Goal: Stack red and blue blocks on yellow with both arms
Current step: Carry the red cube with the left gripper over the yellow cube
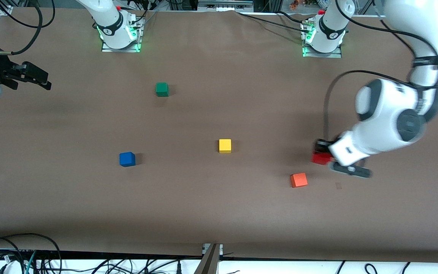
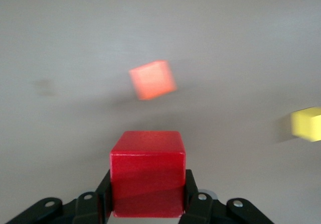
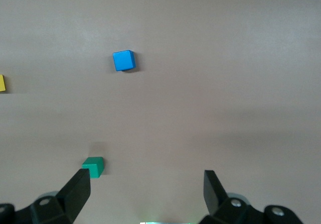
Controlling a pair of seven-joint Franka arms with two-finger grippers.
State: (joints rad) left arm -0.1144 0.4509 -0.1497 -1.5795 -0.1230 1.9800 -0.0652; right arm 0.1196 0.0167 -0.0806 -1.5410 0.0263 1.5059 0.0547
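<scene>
My left gripper (image 1: 321,152) is shut on the red block (image 1: 320,158), held well above the table toward the left arm's end; the block fills the space between the fingers in the left wrist view (image 2: 147,173). The yellow cube (image 1: 225,145) sits mid-table and shows at the edge of the left wrist view (image 2: 307,124). The blue block (image 1: 127,159) sits toward the right arm's end, also in the right wrist view (image 3: 124,60). My right gripper (image 1: 32,78) is open and empty, held high at the right arm's end of the table; it waits there.
An orange cube (image 1: 299,180) lies on the table close to the held red block, nearer the front camera, also in the left wrist view (image 2: 152,79). A green cube (image 1: 162,89) sits nearer the robot bases, also in the right wrist view (image 3: 94,166). Cables run along the table's front edge.
</scene>
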